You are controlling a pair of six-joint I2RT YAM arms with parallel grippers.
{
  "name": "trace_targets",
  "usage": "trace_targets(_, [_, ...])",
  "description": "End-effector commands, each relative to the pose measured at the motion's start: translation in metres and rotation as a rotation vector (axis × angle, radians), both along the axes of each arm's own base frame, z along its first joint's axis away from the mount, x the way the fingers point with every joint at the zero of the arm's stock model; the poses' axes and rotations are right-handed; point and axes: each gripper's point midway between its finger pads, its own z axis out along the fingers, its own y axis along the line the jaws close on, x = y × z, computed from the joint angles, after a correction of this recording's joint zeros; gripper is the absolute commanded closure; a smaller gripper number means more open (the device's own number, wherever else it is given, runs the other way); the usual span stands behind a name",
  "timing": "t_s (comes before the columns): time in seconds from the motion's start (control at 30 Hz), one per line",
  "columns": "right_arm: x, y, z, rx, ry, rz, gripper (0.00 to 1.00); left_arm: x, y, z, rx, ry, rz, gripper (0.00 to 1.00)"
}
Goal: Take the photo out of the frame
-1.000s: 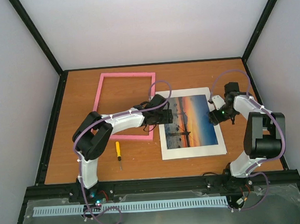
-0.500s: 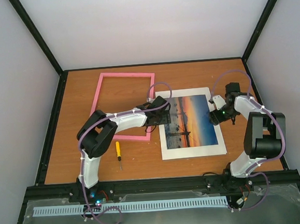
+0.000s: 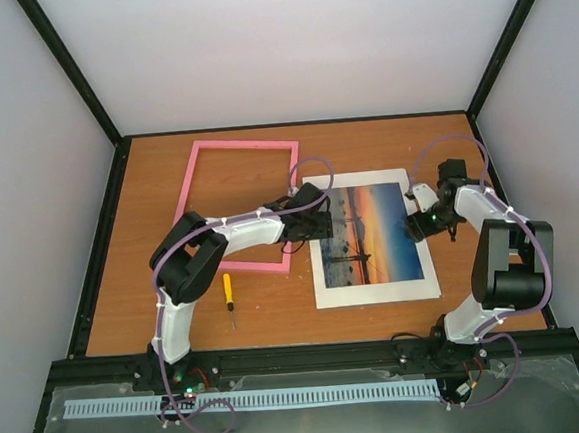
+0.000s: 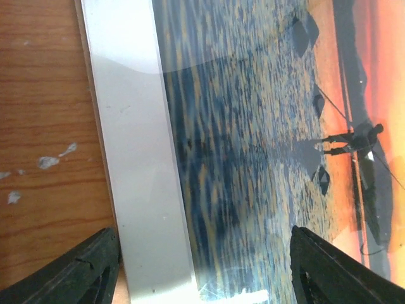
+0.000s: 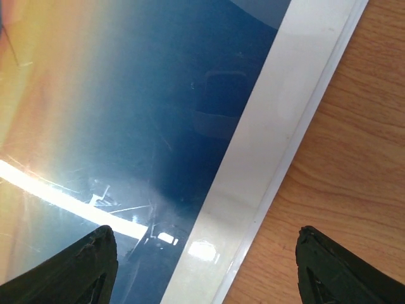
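**Shifted right: the photo [image 3: 368, 232] lies outside the frame [image 3: 241, 206]**

With its white mat [image 3: 376, 292] it has slid slightly rightward on the desk [image 3: 404, 147], beside the frame. My left end effector [image 4: 202, 253] is spread over the mat's left margin, my right end effector [image 5: 204, 244] over its right.

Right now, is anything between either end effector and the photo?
Nothing visible. The left end effector hangs open over the photo at its left edge, straddling the white border. The right end effector hangs open over the opposite edge. The pink frame lies empty to the left.
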Motion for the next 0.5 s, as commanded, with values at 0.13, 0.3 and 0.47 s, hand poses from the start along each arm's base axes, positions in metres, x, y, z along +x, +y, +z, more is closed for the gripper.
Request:
trace_targets(0.13, [0.005, -0.001, 0.028, 0.012, -0.062, 0.005, 0.25, 0.011, -0.039, 0.041, -0.13, -0.082, -0.085, 0.28])
trace_targets(0.3, [0.004, -0.004, 0.026, 0.013, -0.057, -0.002, 0.25, 0.012, -0.049, 0.045, -0.162, -0.085, -0.105, 0.29])
trace_targets(0.47, [0.003, -0.006, 0.025, 0.017, -0.054, -0.009, 0.25, 0.012, -0.054, 0.038, -0.166, -0.071, -0.122, 0.3])
